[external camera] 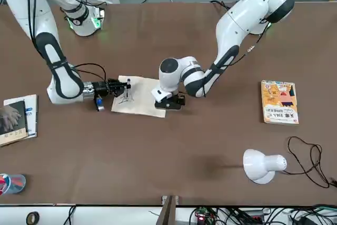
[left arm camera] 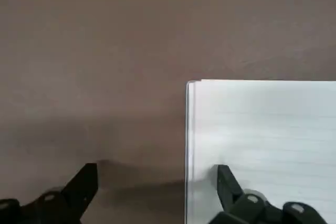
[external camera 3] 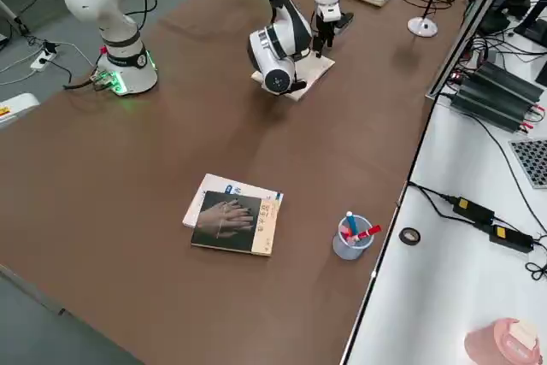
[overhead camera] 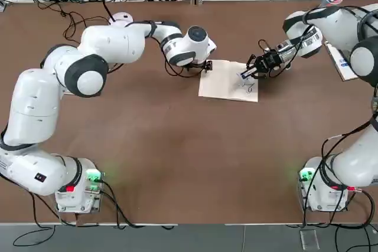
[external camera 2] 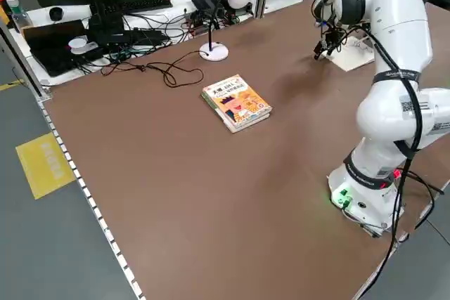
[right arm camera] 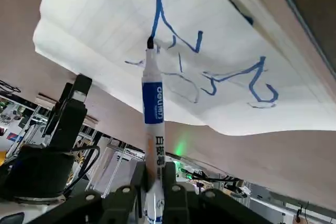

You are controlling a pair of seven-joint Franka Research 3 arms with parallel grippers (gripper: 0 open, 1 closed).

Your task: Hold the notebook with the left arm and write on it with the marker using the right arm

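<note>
Writing mid-table, the right gripper (right arm camera: 152,174) clamps the marker (right arm camera: 153,108), tip on the scribbled notebook (overhead camera: 227,82); the left gripper (left arm camera: 157,192), fingers spread, pins its corner. Next: drag the stroke onward.

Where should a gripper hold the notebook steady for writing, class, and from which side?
Pin the notebook at its blank edge nearest the left gripper, coming straight down. It lies flat, and the marker in the right gripper works the opposite side.
</note>
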